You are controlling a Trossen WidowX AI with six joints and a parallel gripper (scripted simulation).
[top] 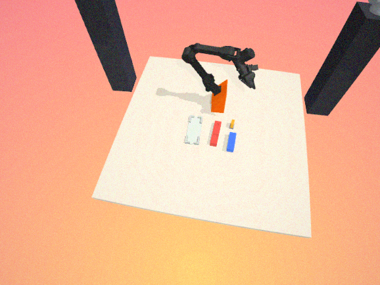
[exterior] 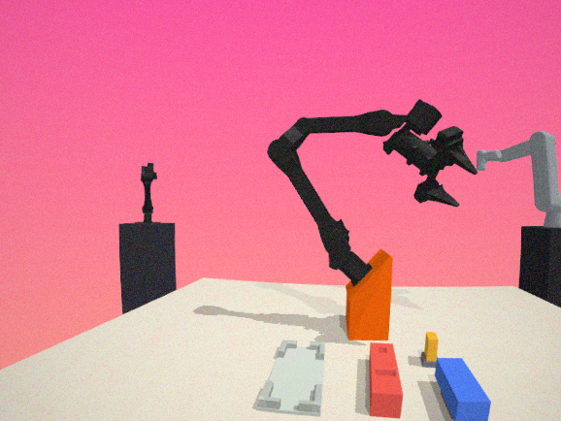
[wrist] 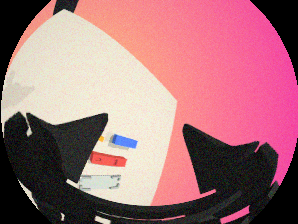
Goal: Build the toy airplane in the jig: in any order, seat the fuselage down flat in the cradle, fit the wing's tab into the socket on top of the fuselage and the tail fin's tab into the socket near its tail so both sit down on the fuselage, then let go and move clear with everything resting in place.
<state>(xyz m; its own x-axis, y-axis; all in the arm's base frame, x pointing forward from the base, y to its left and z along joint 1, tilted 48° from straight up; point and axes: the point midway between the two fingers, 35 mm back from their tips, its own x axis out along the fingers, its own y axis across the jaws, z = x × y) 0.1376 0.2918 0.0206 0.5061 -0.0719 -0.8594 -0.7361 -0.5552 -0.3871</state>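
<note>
The red fuselage (top: 215, 132) (exterior: 384, 378) (wrist: 108, 159) lies flat on the white table (top: 197, 184), to the right of the empty pale grey jig cradle (top: 193, 130) (exterior: 297, 375) (wrist: 100, 181). The blue wing (top: 231, 142) (exterior: 461, 388) (wrist: 124, 140) lies to the right of the fuselage. The small yellow tail fin (top: 232, 123) (exterior: 431, 346) stands just behind the wing. My gripper (top: 254, 79) (exterior: 466, 188) (wrist: 143, 125) is open and empty. It hangs high in the air behind and to the right of the parts, slanting down to the right, past them.
The arm rises from an orange wedge-shaped base (top: 219, 98) (exterior: 369, 301) just behind the parts. Dark pillars (top: 105, 43) (top: 345, 62) stand off the table's back corners. A grey arm (exterior: 539, 165) sits on the right pillar.
</note>
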